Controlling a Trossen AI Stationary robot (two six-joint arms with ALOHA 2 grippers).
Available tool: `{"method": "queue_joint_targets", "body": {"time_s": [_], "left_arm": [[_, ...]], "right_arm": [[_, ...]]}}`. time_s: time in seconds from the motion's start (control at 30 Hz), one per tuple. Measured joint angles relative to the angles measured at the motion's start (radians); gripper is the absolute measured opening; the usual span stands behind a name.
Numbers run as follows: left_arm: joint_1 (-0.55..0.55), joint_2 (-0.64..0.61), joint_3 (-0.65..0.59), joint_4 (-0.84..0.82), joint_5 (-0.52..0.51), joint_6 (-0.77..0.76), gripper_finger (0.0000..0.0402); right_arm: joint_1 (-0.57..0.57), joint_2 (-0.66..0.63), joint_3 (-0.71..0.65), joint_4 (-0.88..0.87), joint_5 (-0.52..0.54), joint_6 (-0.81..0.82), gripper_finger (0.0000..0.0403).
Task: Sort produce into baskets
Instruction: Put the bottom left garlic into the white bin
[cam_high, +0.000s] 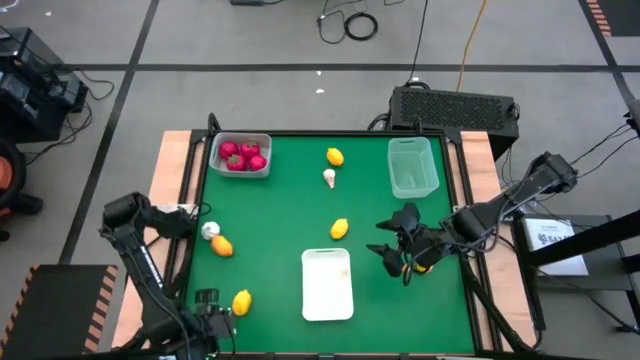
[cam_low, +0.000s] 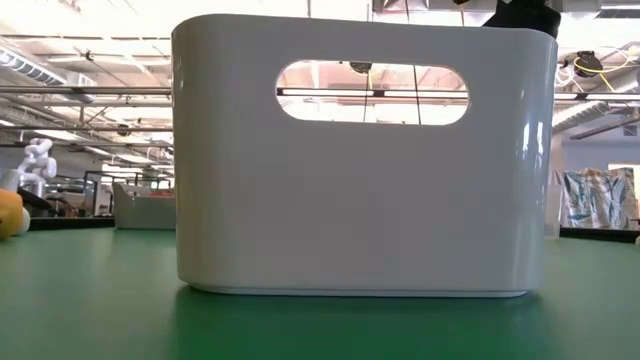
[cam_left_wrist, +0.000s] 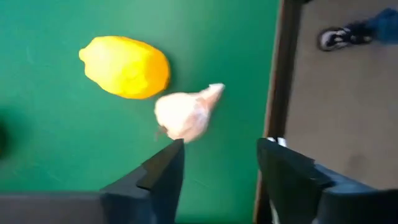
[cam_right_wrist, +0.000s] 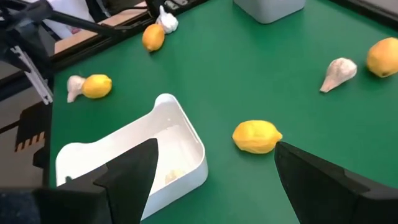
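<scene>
**A:** Produce is mostly loose on the mat. Nearest, the white tub (cam_high: 328, 300) sits at the front. There is a pale smudge inside that I can't identify.

**B:** And the arms?

**A:** The right gripper (cam_high: 405, 250) hangs just right of that tub, fingers wide apart and empty. The left gripper (cam_left_wrist: 217, 165) is also spread and empty, hovering over a garlic (cam_left_wrist: 185, 115) that touches a lemon (cam_left_wrist: 126, 66), close to the table rim (cam_left_wrist: 278, 93). A person's shoe (cam_left_wrist: 339, 37) shows on the floor beyond.

**B:** What's done?

**A:** Only the reds (cam_high: 242, 155), I'd judge. They are heaped in the grey tub (cam_high: 262, 170) at the far left. The green tub (cam_high: 413, 185) at the far right looks empty. Five lemons and three garlics lie out: front lemon (cam_high: 241, 301), orange one (cam_high: 222, 246) beside a bulb (cam_high: 210, 230), middle lemon (cam_high: 340, 229), one under the right arm, then farther a garlic (cam_high: 329, 178) and a lemon (cam_high: 335, 156).

**B:** Room to move?

**A:** The centre is open and the pieces there are well apart. The left-side pairs are tight together by the rim, so picking one risks nudging its neighbour
</scene>
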Motion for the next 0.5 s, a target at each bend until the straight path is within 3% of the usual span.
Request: {"method": "queue_joint_targets", "body": {"time_s": [0.13, 0.23, 0.33, 0.5], "left_arm": [[0.006, 0.014, 0.000, -0.013, -0.054, -0.002, 0.0273], [0.022, 0.045, 0.000, -0.013, -0.009, -0.045, 0.0305], [0.033, 0.088, 0.000, 0.005, 0.043, -0.052, 0.0316], [0.032, 0.126, 0.000, 0.003, -0.031, -0.035, 0.0318]], "right_arm": [[-0.005, -0.001, 0.000, 0.007, -0.004, 0.000, 0.0313], [-0.006, -0.001, 0.000, 0.015, -0.004, -0.009, 0.0313], [-0.005, -0.001, 0.000, 0.015, -0.007, -0.024, 0.0313], [-0.007, -0.001, 0.000, 0.015, -0.008, -0.050, 0.0313]]}}
